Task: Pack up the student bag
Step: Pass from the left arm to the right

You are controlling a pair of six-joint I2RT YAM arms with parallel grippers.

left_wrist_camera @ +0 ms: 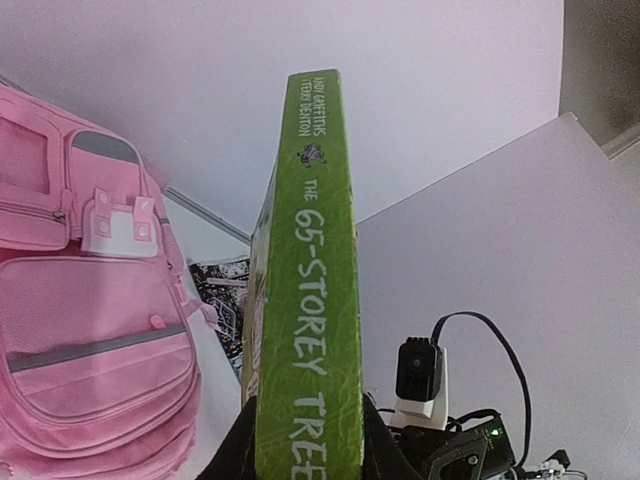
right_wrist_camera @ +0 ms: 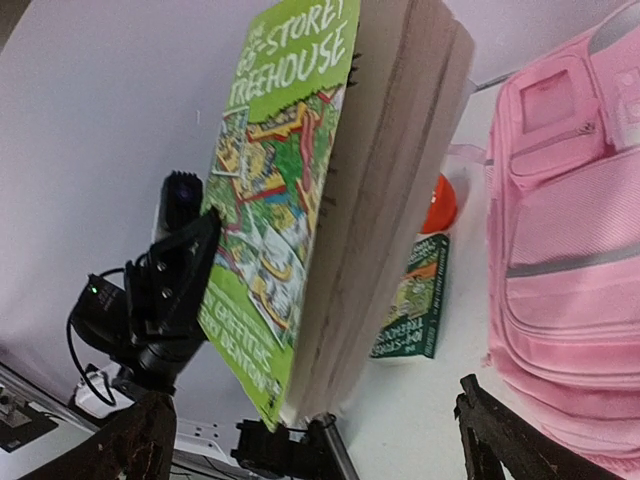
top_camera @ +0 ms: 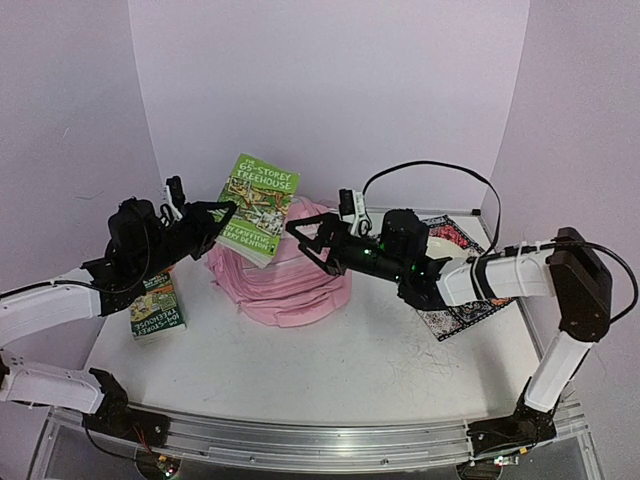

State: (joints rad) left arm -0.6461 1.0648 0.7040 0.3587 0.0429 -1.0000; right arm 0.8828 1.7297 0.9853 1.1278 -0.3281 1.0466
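**One book in the air, the bag waiting below**

My left gripper (top_camera: 214, 214) is clamped on the lower end of the green Treehouse book (top_camera: 258, 205). Its fingers press on the front and back covers, with the spine turned toward my left wrist camera. The book stands tilted and clear of the table, just above the left edge of the student bag (top_camera: 295, 275).

My right gripper (top_camera: 312, 240) hangs wide and holds nothing. It sits over the bag's top, facing the book's page edges. The bag lies slumped at the middle of the table (top_camera: 330, 370) with its front pockets showing. I can't see a mouth to the main compartment in any view.

I judge this as the loading step for the first book. Next, my right hand has to take hold of the book's lower right corner. Then the book can go into the bag. A second book (top_camera: 155, 305) lies flat by my left arm, to be packed after.
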